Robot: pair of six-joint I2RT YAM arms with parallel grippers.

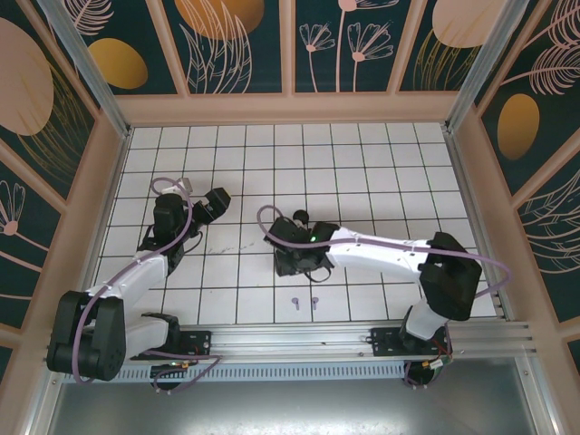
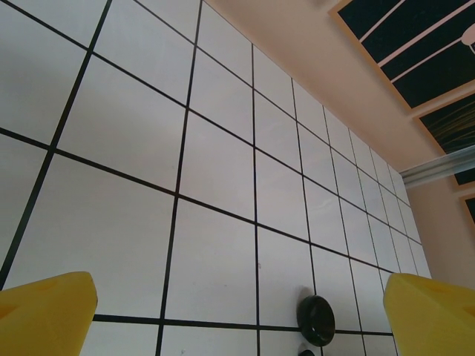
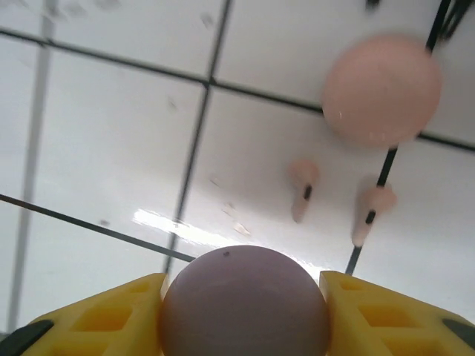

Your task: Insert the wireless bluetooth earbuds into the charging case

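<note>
**A:** How far along is it?

**B:** Early, I'd judge. No earbud sits in a case that I can see. The pink earbuds [image 3: 303, 185] lie loose on the tiled table [image 1: 362, 154] just beside the pink charging case [image 3: 381, 87]. The purple earbuds [image 1: 295, 302] lie near the table's front edge, apart from theirs.

**A:** Anything inside the cases?

**B:** Cannot tell. The pink one and the purple charging case [image 3: 243, 315] show as rounded domes, with their insides hidden. A black charging case [image 2: 315, 319] rests on the tiles ahead of the left arm.

**A:** And the grippers?

**B:** The right gripper [image 3: 241, 285] has its yellow fingers [image 3: 119, 311] pressed against both sides of the purple charging case. The left gripper [image 2: 239, 297] is spread wide, holding nothing.
</note>
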